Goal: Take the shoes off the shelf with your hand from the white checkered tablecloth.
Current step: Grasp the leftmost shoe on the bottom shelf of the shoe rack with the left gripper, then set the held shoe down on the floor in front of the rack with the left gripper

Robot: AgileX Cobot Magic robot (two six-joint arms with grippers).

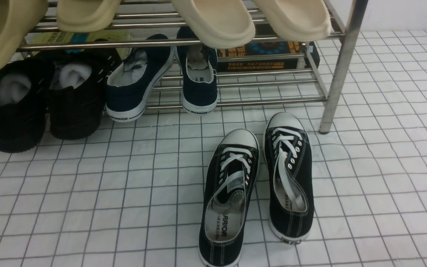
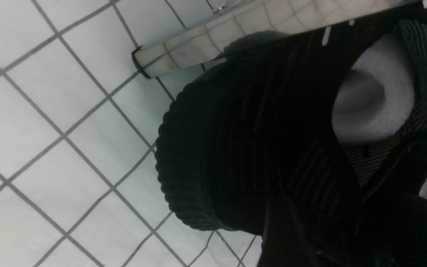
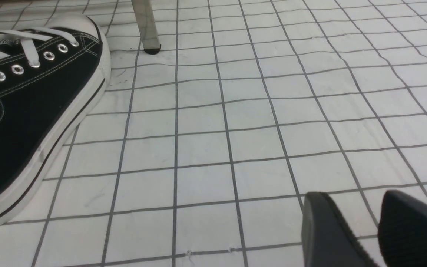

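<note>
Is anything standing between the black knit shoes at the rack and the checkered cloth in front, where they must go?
Nothing visible does. The cloth directly before the black knit shoes is bare. The canvas sneakers lie farther to the right, and the navy slip-ons stand beside them, not in front.

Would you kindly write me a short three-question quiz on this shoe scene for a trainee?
1. True or false: the laced sneakers stand on the rack.
2. Which shoes rest on the uppermost bars shown? A boots; B cream slippers; C heels.
3. In one word, how does the right pincer stand?
Key: 1 false, they lie on the checked cloth; 2 B; 3 open.
</note>
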